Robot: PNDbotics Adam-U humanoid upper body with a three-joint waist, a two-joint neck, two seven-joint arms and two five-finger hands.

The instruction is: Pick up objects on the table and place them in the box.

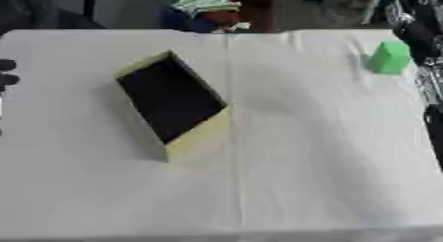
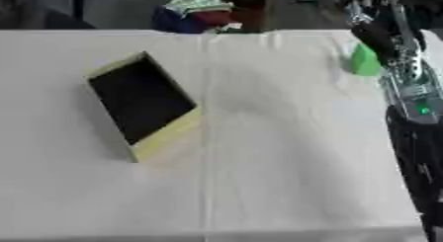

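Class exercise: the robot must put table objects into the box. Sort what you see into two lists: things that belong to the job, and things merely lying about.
Belongs to the job:
- box, yellow, dark inside
- green block, far right of the table
- right hand, by the block

Lying about:
- bundle of cloth beyond the table's far edge
- white tablecloth

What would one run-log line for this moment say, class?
box: open, empty | green block: on table, far right | right hand: beside block, grip unclear | left hand: left edge, idle
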